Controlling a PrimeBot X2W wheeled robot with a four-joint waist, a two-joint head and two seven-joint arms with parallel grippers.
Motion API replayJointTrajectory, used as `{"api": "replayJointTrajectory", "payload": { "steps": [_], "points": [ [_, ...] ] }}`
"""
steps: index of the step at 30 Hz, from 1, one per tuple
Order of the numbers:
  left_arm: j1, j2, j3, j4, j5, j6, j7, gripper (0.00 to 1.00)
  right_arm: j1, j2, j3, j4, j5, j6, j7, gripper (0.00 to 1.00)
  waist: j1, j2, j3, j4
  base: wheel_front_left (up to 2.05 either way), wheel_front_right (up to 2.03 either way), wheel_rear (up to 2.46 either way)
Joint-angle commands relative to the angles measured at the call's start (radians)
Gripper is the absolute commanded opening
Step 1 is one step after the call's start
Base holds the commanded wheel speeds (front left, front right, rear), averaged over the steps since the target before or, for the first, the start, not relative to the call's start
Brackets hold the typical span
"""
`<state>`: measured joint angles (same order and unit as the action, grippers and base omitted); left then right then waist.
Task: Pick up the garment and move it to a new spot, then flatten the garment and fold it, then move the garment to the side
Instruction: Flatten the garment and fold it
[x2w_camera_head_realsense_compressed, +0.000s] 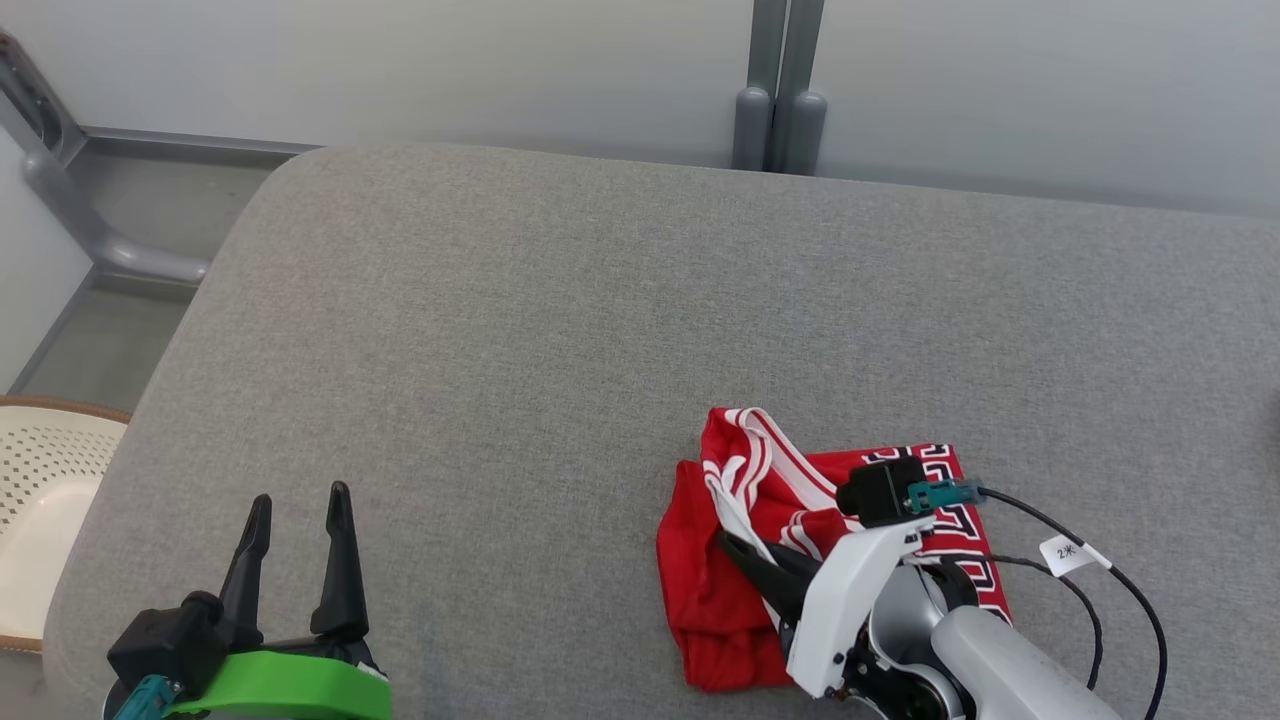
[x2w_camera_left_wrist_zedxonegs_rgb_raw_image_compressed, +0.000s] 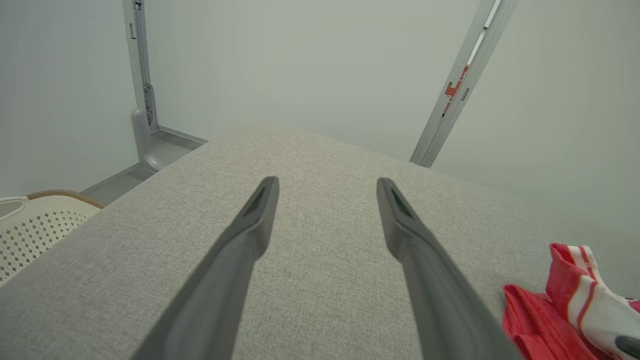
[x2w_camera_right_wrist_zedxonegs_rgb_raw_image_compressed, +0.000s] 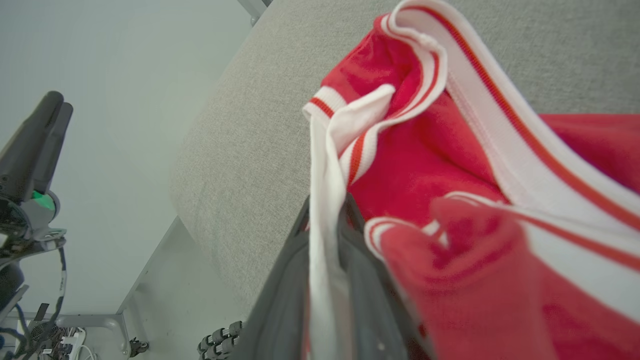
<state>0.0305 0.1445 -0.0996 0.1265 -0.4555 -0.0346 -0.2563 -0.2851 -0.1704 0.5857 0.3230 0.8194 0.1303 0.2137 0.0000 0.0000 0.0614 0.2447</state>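
Note:
The garment (x2w_camera_head_realsense_compressed: 705, 585) is a red jersey with white and red striped trim and a black-and-white patterned band, bunched in a heap on the grey padded surface (x2w_camera_head_realsense_compressed: 560, 330) at the lower right. My right gripper (x2w_camera_head_realsense_compressed: 733, 547) reaches into the heap from the right. In the right wrist view its dark fingers (x2w_camera_right_wrist_zedxonegs_rgb_raw_image_compressed: 280, 280) are shut on a strip of the garment's (x2w_camera_right_wrist_zedxonegs_rgb_raw_image_compressed: 425, 165) white trim. My left gripper (x2w_camera_head_realsense_compressed: 300, 497) stands open over bare surface at the lower left, well left of the garment. In the left wrist view that gripper (x2w_camera_left_wrist_zedxonegs_rgb_raw_image_compressed: 327, 185) holds nothing, and the garment (x2w_camera_left_wrist_zedxonegs_rgb_raw_image_compressed: 545, 310) lies at the right edge.
A cream perforated basket (x2w_camera_head_realsense_compressed: 40, 480) stands off the surface's left edge, also seen as the basket (x2w_camera_left_wrist_zedxonegs_rgb_raw_image_compressed: 35, 225) in the left wrist view. Grey metal posts (x2w_camera_head_realsense_compressed: 780, 100) and pale wall panels run behind the surface. Black cables (x2w_camera_head_realsense_compressed: 1100, 580) trail from my right wrist.

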Motion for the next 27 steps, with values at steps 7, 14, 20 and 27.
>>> {"api": "replayJointTrajectory", "payload": {
  "steps": [7, 14, 20, 27],
  "points": [
    [-0.011, 0.009, 0.003, -0.002, -0.014, 0.007, -0.002, 1.0, -0.035, 0.001, 0.033, -0.031, 0.05, 0.001, -0.044, 1.0, 0.0, 0.0, -0.002, -0.031, 0.0, 0.0, 0.0],
    [0.004, 0.013, 0.012, -0.01, -0.015, 0.014, -0.004, 1.0, -0.053, -0.089, -0.037, -0.241, 0.198, 0.001, -0.149, 1.0, 0.0, 0.0, -0.009, -0.068, 0.0, 0.0, 0.0],
    [0.018, 0.016, 0.018, -0.021, -0.017, 0.019, -0.005, 1.0, -0.031, -0.22, -0.211, -0.231, 0.177, 0.001, -0.234, 1.0, 0.0, 0.0, -0.018, -0.087, 0.0, 0.0, 0.0],
    [0.04, 0.031, 0.021, -0.036, 0.003, 0.019, -0.008, 1.0, 0.017, -0.253, -0.362, -0.034, -0.01, 0.001, -0.331, 1.0, 0.0, 0.0, -0.025, -0.09, 0.0, 0.0, 0.0]
  ]
}}
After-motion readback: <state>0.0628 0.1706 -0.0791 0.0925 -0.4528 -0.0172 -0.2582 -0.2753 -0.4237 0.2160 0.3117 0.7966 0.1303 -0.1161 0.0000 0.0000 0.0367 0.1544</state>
